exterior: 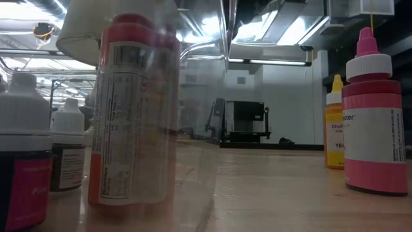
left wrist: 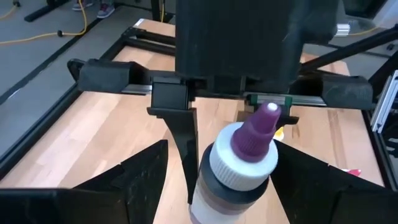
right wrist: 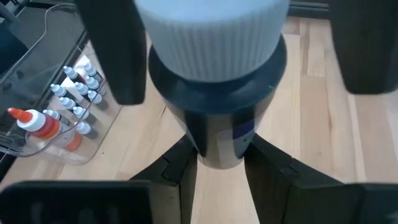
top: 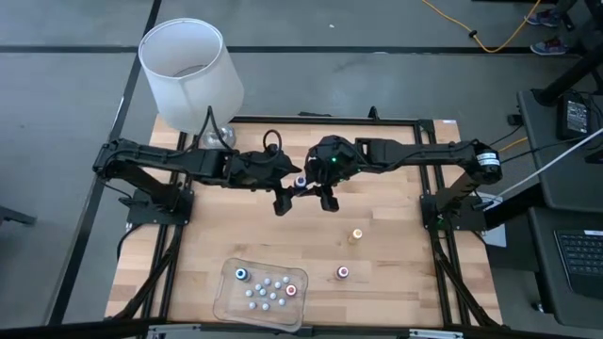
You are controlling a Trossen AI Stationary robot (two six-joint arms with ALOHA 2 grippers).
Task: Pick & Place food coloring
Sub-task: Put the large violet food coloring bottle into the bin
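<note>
Above the middle of the wooden table (top: 245, 235), the two grippers meet around one purple-tipped bottle (top: 301, 180) of food coloring. Seen from the left wrist, the left gripper (left wrist: 211, 186) has its fingers spread wide on either side of the bottle (left wrist: 239, 165), with gaps showing between them and its white collar. From the right wrist, the right gripper (right wrist: 221, 165) is clamped on the lower body of that same dark bottle (right wrist: 214, 93), its fingers pressed against both sides.

Nearer the front edge sits a clear plastic tray (top: 226, 303) holding a blue-capped bottle (top: 241, 274), a red-capped bottle (top: 291, 290) and a cluster of small white-topped bottles (top: 264, 292). Out on the bare wood to its right stand a yellow bottle (top: 357, 234) and a pink bottle (top: 343, 272), well apart from each other. A white-shaded lamp (top: 191, 75) stands at the back left corner of the table
</note>
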